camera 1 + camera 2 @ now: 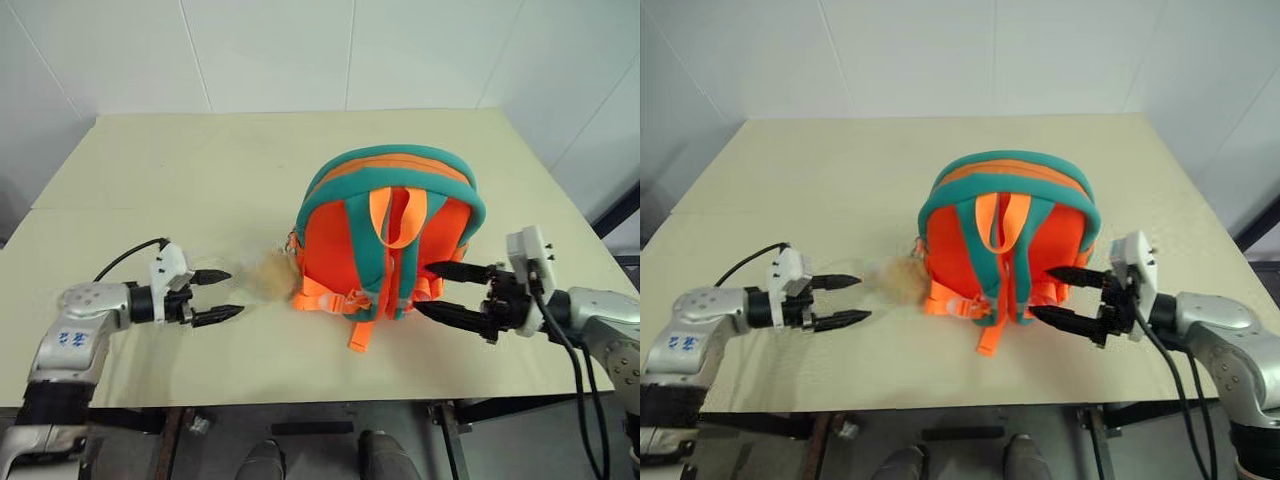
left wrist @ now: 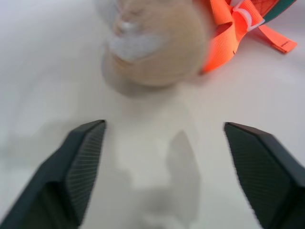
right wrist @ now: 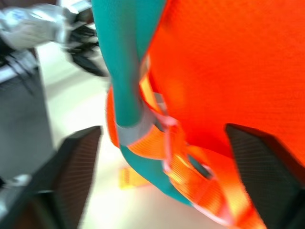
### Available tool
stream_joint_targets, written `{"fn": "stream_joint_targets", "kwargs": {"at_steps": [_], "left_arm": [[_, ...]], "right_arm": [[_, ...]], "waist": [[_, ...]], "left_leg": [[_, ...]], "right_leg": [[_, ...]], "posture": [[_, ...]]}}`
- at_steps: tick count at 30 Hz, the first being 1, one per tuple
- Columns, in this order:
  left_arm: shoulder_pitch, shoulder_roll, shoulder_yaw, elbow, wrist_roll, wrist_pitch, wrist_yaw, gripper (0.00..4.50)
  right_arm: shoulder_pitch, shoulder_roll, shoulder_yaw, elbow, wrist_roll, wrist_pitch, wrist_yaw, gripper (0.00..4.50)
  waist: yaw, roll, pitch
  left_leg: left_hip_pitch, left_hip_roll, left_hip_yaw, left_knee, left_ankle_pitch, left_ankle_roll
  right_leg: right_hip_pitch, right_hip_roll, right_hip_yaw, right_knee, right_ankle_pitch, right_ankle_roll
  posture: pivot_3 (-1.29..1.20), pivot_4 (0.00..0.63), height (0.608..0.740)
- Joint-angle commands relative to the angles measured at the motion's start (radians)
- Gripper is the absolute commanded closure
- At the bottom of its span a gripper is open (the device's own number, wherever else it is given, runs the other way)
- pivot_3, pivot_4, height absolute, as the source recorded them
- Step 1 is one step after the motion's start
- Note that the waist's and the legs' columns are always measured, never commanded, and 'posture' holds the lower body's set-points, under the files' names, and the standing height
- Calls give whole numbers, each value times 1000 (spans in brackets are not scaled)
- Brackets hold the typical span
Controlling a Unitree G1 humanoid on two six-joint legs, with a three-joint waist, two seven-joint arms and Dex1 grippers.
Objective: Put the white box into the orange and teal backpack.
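Note:
The orange and teal backpack (image 1: 385, 235) stands upright in the middle of the table, its teal straps and orange webbing (image 3: 138, 95) facing me. Its beige plush toy head (image 1: 266, 277) lies on the table at its lower left. My left gripper (image 1: 234, 293) is open just left of the plush head (image 2: 152, 43), fingers pointing at it with nothing between them. On the other side, my right gripper (image 1: 422, 287) is open at the backpack's lower right corner, its fingertips close to the strap ends and holding nothing. The white box is out of view.
The beige table (image 1: 200, 170) reaches back to a white wall. Its front edge runs just below both grippers, and its right edge slants close behind my right arm. A black cable (image 1: 125, 255) loops above my left wrist.

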Motion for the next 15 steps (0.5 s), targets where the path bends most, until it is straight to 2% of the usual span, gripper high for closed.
{"fn": "stream_joint_targets", "kwargs": {"at_steps": [1,7,15], "left_arm": [[37,21,64,-90,-58,34,13,50],[128,-12,88,-192,-76,14,63,50],[120,-35,98,-226,-90,-13,115,50]], "right_arm": [[29,-58,-63,69,-44,-73,67,0],[-38,-73,-27,286,-179,-268,110,0],[-76,-56,21,451,-264,-407,154,0]], "waist": [[3,0,0],[-9,0,0],[-11,0,0]], "left_leg": [[0,0,0,0,0,0],[0,0,2,0,0,1],[0,1,2,0,0,0]], "right_leg": [[1,0,0,-2,0,-1],[3,0,0,-10,1,-6],[3,0,1,-10,2,-4]], "posture": [[0,150,740],[0,150,740],[0,150,740]]}}
